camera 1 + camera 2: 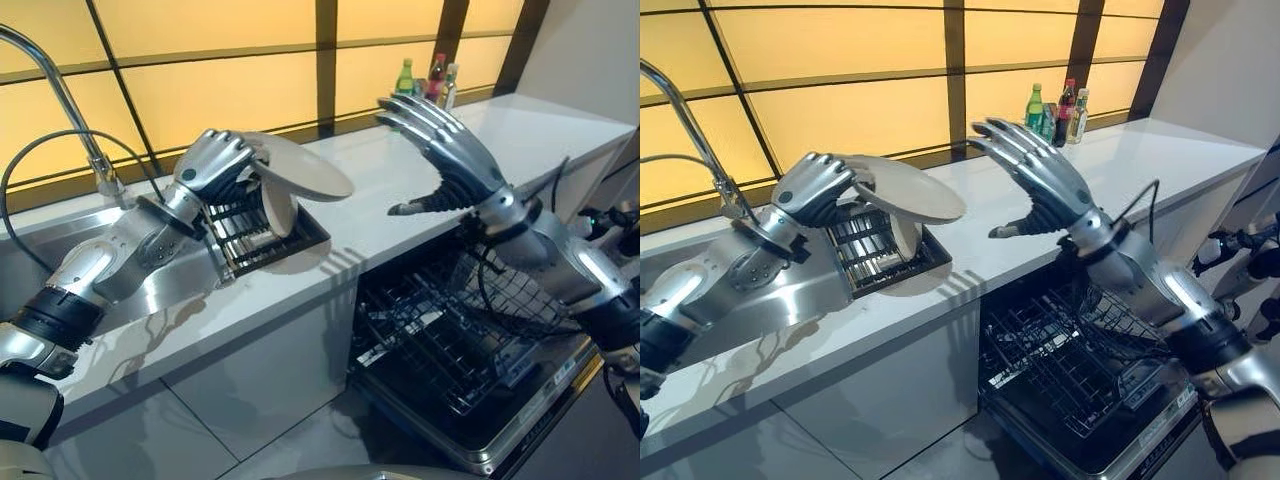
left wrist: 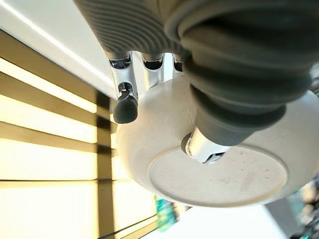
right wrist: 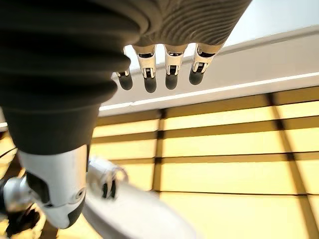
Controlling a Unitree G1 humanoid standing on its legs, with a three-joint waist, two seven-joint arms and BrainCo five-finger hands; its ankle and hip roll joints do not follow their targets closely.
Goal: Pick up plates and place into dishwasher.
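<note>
**Plate held over the drying rack, dishwasher open below**

The left hand (image 1: pixel 215 160), in the upper left of the left eye view, grips a pale round plate (image 1: pixel 300 170) by its edge, fingers curled over the rim and thumb under it. The plate is held nearly flat in the air above a dark slatted drying rack (image 1: pixel 262 238) set into the white countertop (image 1: pixel 400 200). A second plate (image 1: pixel 276 208) stands on edge in that rack, directly under the lifted one. To the rack's left lies the steel sink (image 1: pixel 120 290), with a curved faucet (image 1: pixel 55 90) at the frame's upper left.

The right hand (image 1: pixel 450 150), in the upper centre right, hovers above the counter with fingers spread straight and grasping nothing, palm turned towards the plate and apart from it.

Below the counter, at lower right, the dishwasher's wire rack (image 1: pixel 450 340) is pulled out. Bottles (image 1: pixel 425 78) stand at the counter's far edge against the amber-panelled window (image 1: pixel 200 70).
</note>
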